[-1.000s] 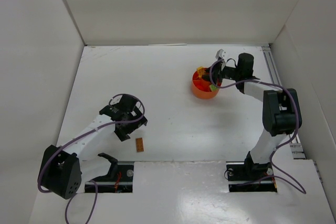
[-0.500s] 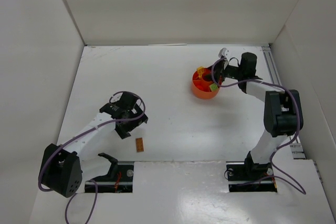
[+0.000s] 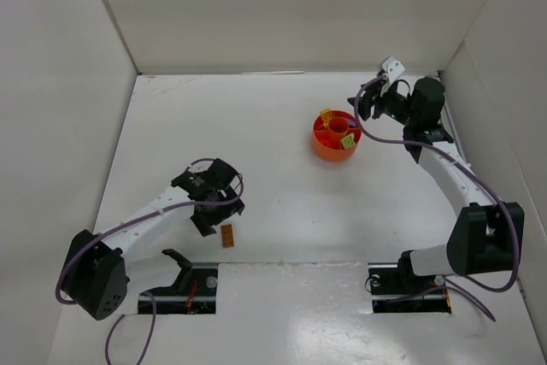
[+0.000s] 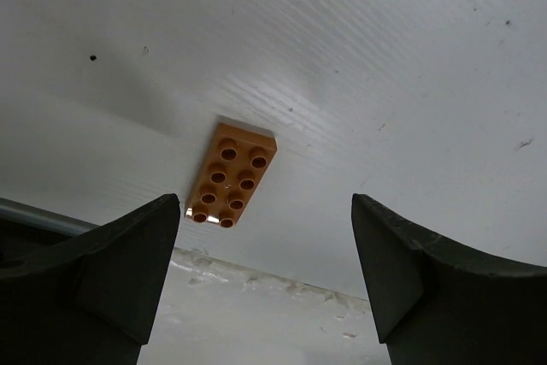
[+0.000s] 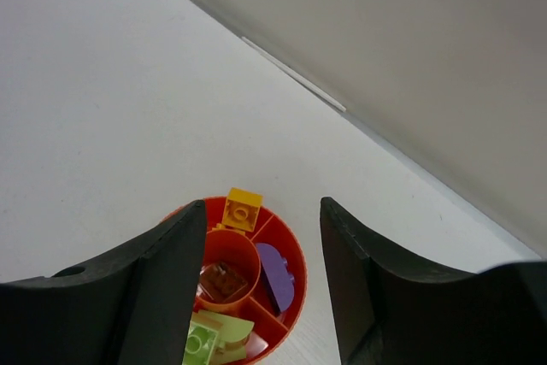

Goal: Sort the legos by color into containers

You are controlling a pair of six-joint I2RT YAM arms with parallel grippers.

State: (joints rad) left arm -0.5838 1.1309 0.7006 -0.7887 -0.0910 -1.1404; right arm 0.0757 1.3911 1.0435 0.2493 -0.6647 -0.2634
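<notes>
Compartments of the orange-red dish (image 3: 332, 154) hold a yellow brick (image 5: 242, 208), a purple brick (image 5: 275, 264) and a pale green brick (image 5: 209, 339), with a brown-orange brick (image 5: 222, 279) down in the centre hub. My right gripper (image 5: 262, 204) hangs above the dish, jaws apart and empty. On the table (image 4: 385, 57), a brown-orange plate (image 4: 232, 175) lies studs up just beyond my left gripper (image 4: 265, 207), whose fingers are spread wide and not touching it.

The right end effector (image 3: 369, 106) has pulled off the dish (image 3: 325, 151) toward the counter's right edge, jaws wider; a green brick (image 3: 349, 139) seems left inside. The left end effector (image 3: 217, 215) has shifted toward the near edge, closer to the orange brick (image 3: 227, 236), jaws slightly narrower.
</notes>
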